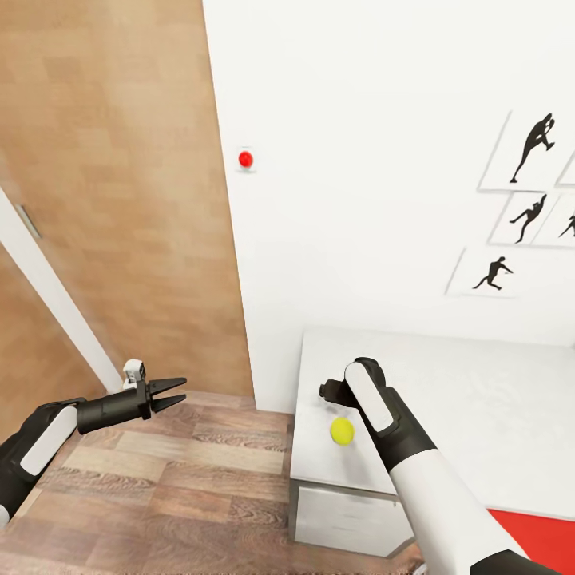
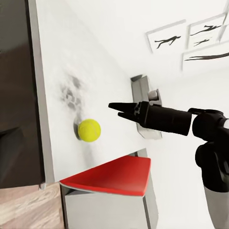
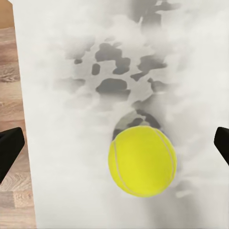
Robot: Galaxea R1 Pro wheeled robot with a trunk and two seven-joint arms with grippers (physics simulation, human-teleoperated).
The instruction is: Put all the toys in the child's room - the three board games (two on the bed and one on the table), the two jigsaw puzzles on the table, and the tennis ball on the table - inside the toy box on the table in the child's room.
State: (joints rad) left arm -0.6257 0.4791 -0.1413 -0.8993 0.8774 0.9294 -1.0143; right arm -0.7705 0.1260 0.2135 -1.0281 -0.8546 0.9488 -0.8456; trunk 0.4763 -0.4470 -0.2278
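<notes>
one tennis ball (image 3: 142, 161) lies on table (image 1: 495, 399) below right end effector (image 2: 120, 109).

In the head view the right gripper (image 1: 326, 390) is mostly hidden behind its own wrist, so how its jaws stand cannot be read there. In the right wrist view only two dark fingertips (image 3: 10, 148) show, cut off at opposite edges, with the ball (image 3: 142, 161) between them. The table (image 1: 479, 415) runs out past the picture's edge.
</notes>
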